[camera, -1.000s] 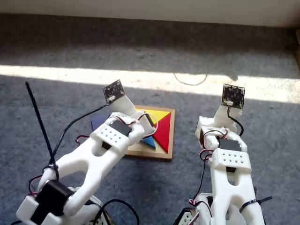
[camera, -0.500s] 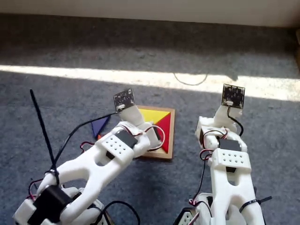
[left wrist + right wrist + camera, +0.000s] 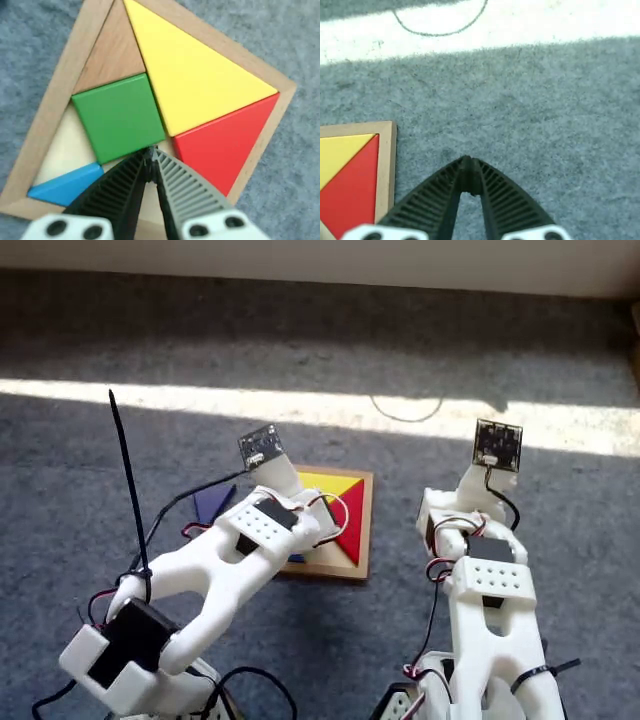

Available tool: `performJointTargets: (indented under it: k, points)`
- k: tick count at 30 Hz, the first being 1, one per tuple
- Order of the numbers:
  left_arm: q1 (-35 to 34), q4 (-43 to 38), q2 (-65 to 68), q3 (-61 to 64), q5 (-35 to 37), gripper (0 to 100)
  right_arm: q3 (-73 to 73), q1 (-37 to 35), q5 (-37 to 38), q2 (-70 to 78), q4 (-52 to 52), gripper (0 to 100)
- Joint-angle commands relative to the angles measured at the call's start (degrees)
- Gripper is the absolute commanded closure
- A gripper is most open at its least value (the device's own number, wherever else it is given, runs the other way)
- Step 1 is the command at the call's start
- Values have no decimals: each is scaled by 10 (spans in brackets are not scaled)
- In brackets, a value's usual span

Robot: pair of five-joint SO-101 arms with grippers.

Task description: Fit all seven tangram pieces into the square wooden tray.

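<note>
1. The square wooden tray lay flat on grey carpet at mid-scene, under the left arm. Open carpet ran beyond its far and right edges, up to a sunlit band where a thin cable looped.
2. A purple piece lay on the carpet just left of the tray, outside the rim.
3. The left gripper hung over the tray's middle, jaws closed together with nothing between them. Its tips stood at a corner of the green square; whether they touched it could not be told.
4. A large yellow triangle and a red triangle sat flush against the rim, meeting along one straight seam. A small blue triangle lay against the rim towards the near-left corner.
5. A brown triangular patch and a pale patch bordered the green square; whether either was a piece or bare tray floor was unclear.
6. The right gripper hung over bare carpet just right of the tray's right rim, jaws closed and empty.
7. The pieces looked smooth, matte and sharp-edged, and the rim was light grained wood. The carpet had a short nubbly pile, and the gripper fingers were dark ribbed plastic.
</note>
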Motion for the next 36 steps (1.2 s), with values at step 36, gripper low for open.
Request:
performJointTargets:
  k: [36]
  points:
    - [-51,7,-250,180,-69,993,-7,-2,-3,-20,-13,994]
